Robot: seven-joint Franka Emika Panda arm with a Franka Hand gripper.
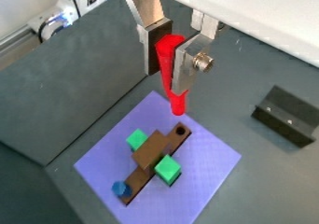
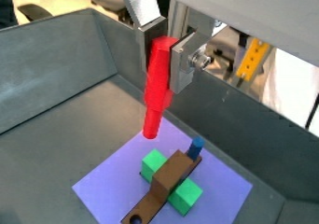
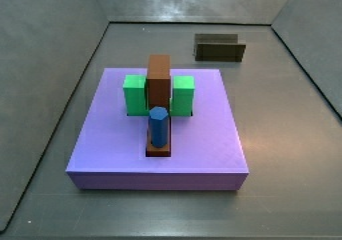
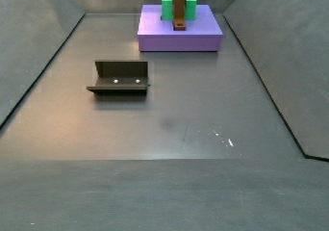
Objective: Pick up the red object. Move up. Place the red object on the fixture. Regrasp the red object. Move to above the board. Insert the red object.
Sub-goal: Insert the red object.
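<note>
tool (image 1: 177, 62): grips red object (image 1: 173, 71) | above purple board (image 1: 212, 162) | fixture (image 1: 288, 115) bare

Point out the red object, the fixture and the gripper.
red object (image 2: 156, 88): wrist view, mid shaft.
fixture (image 4: 119, 78): side view, upright back wall.
gripper (image 1: 173, 62): wrist view, above the board, between its fingers.

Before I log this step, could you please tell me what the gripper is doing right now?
Gripper: shut on the red object, held upright above the board; it is out of frame in both side views.
</note>
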